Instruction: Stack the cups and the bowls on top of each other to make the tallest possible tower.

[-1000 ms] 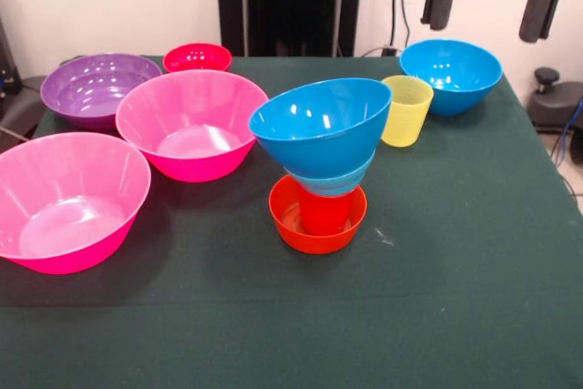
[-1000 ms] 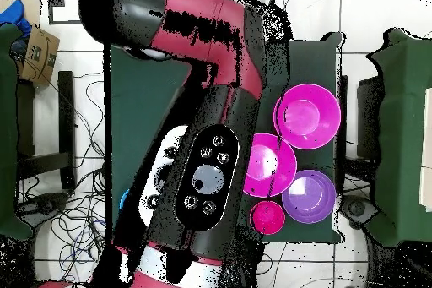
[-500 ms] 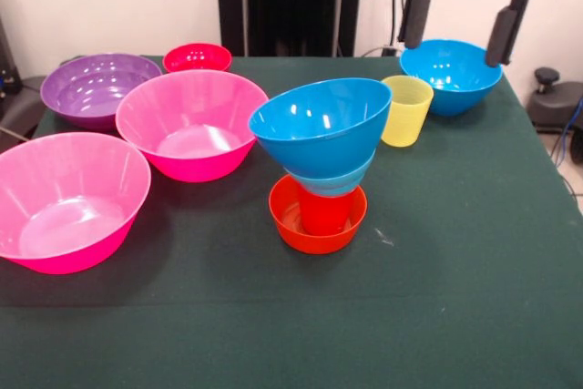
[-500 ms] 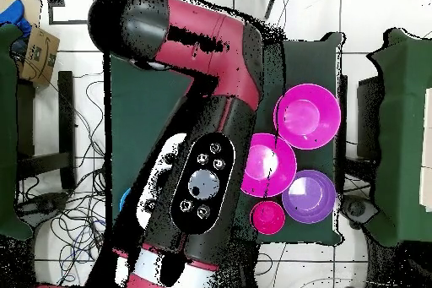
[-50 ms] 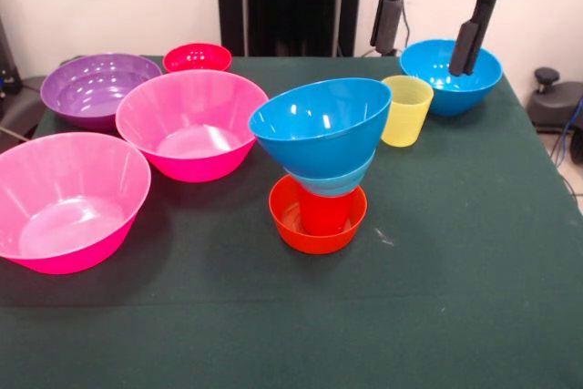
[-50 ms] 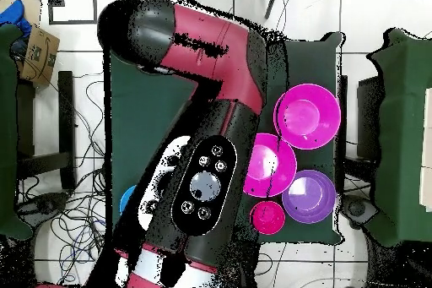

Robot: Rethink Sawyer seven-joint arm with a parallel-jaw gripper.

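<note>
**Four-piece tower stands mid-table; claw hangs spread over the far blue bowl**

The tower stands near the middle of the green table. A small orange bowl is its base, with a red cup upright inside it. On the cup sits a small light-blue bowl, and on that a large blue bowl, tilted with its mouth turned toward the left of the front view.

Just behind the tower to the right stands a yellow cup, upright and empty. Beyond it a second blue bowl sits by the far right corner. The gripper hangs above the yellow cup and this bowl, its two black fingers spread wide with nothing between them.

On the left lie two large pink bowls, the other farther back, then a purple bowl and a small red bowl at the far edge.

In the overhead view the red and black arm covers much of the table. No readable writing or brand mark appears on any piece.
</note>
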